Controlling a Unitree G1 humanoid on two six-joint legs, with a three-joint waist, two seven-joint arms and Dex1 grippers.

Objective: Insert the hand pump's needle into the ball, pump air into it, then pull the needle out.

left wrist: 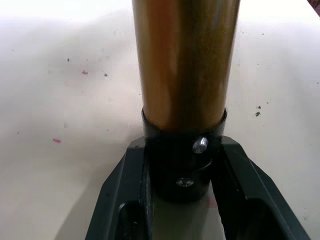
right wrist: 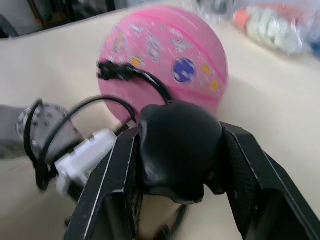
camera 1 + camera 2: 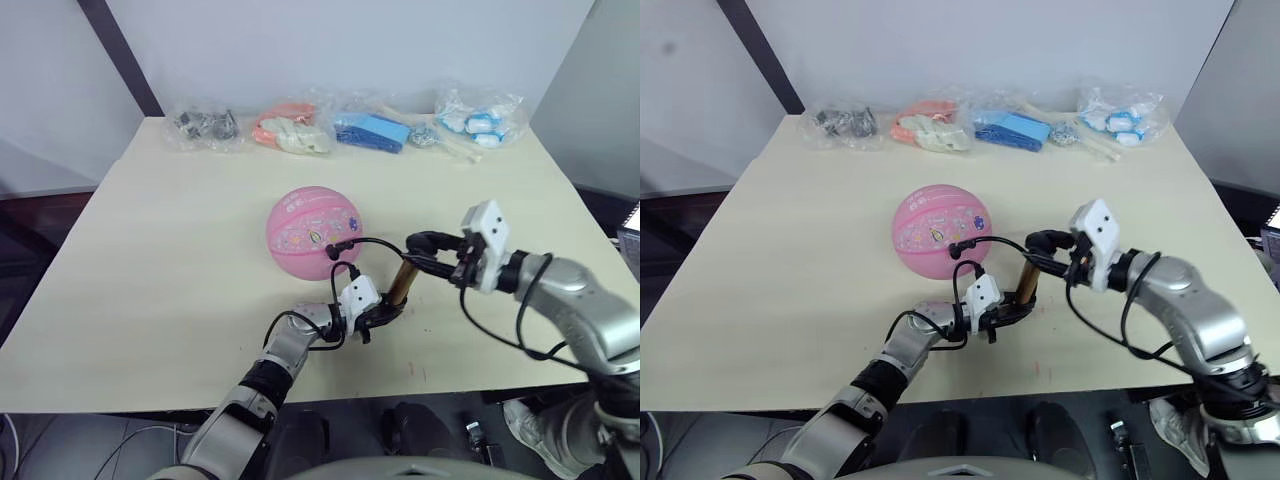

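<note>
The pink ball (image 3: 313, 233) rests mid-table. Beside it on the right, the gold hand pump (image 3: 402, 283) stands nearly upright. My left gripper (image 3: 387, 311) is shut on the pump's black bottom cap (image 1: 182, 160) at table level. My right gripper (image 3: 421, 243) is shut on the black knob (image 2: 180, 150) at the pump's top. The thin black hose (image 3: 375, 243) arcs from the pump to the ball. Its black fitting (image 2: 112, 71) lies against the ball's skin, and the needle's pin is hidden there.
Several clear plastic bags line the far edge of the beige table (image 3: 150, 290): dark parts (image 3: 205, 125), pink-orange items (image 3: 293, 130), blue pieces (image 3: 370, 130), and white-blue items (image 3: 480, 115). The table's front edge runs just below my left arm.
</note>
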